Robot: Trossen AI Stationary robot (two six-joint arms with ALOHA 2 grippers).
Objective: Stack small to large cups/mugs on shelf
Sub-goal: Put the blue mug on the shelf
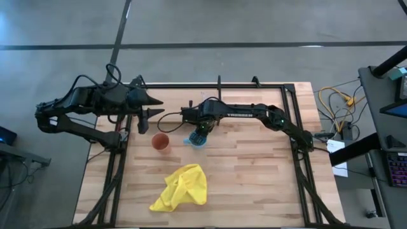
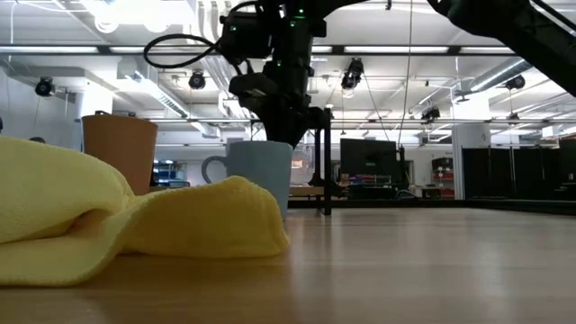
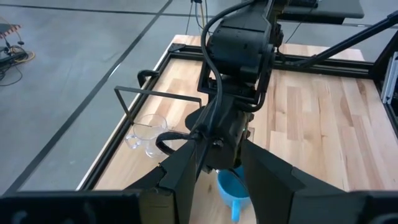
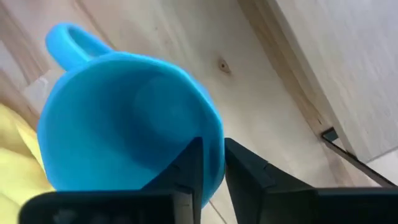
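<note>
Your right pincer straddles the rim of the round blue ceramic mug with a loop handle, one finger inside the bowl and one outside. The jaws stand a little apart with the wall between them, so I cannot tell whether it is a firm grasp or already slack. The mug sits upright on the pale butcher-block counter, just in front of the rear shelf, a long pale wooden board framed in thin black rods.

Risks from here:
- A thin rim pinch means that if you lift with a loose grip, the mug can swing on its rim or drop and roll.
- The orange plastic tumbler stands just beside the mug toward the counter's left edge; any sideways drag could knock it over.
- The crumpled yellow cloth lies nearer the front edge and could snag a low sweep.
- The small clear glass cup stands near the middle of the rear edge by the rod frame; it is hard to see and fragile if bumped.
- Your left pincer, partly open and holding nothing, hovers near the rear left corner, close to the right arm's path to the shelf, so a collision is possible.
</note>
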